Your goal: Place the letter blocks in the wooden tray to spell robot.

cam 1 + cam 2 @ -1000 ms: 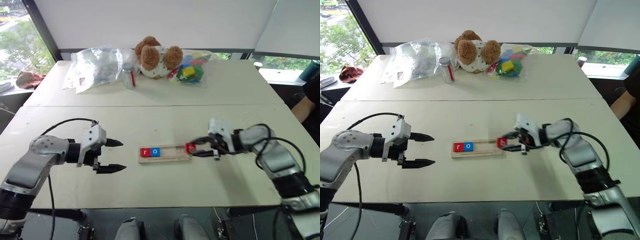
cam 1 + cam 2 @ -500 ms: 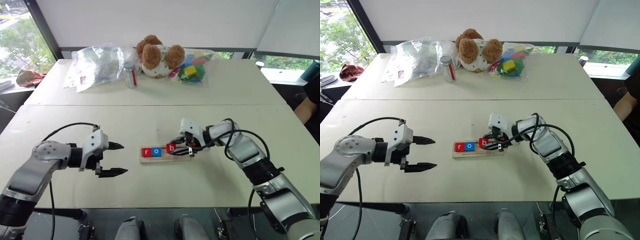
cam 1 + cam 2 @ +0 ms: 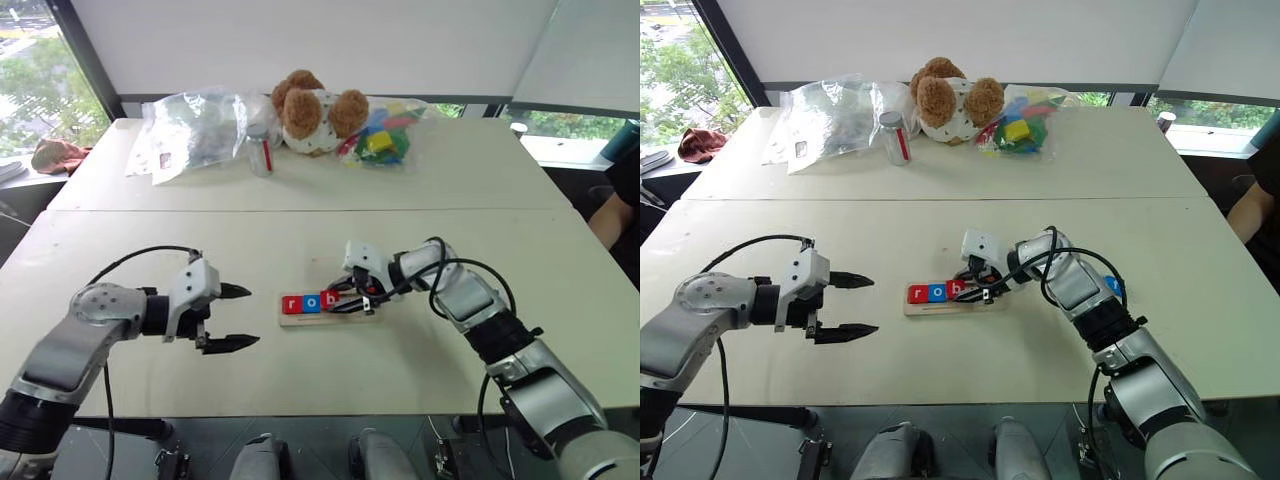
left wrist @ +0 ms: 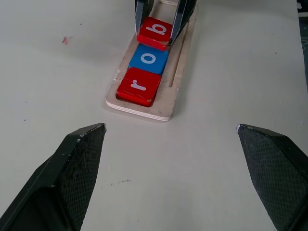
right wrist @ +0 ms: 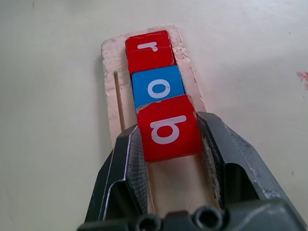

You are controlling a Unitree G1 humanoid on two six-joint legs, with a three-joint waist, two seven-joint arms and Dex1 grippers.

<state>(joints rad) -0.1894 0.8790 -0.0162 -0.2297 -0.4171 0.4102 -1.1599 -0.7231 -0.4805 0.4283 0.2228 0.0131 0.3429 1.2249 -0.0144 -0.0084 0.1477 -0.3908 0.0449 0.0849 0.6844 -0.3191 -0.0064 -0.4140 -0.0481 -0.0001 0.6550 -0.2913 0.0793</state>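
Tiles sit in the wooden tray at mid-surface in the left eye view: red r tile, blue o tile, then the red b tile, gripped by the right claw. A second ago that claw held the b tile at the tray's right end; it has since slid left to meet the o. The left claw hangs released, left of the tray, about where it was. A teddy bear and bags lie at the far edge.

Left wrist view: wide-spread fingers face the tray's near end.

Right wrist view: clenched fingers pinch the b tile, its front edge riding slightly over the o.
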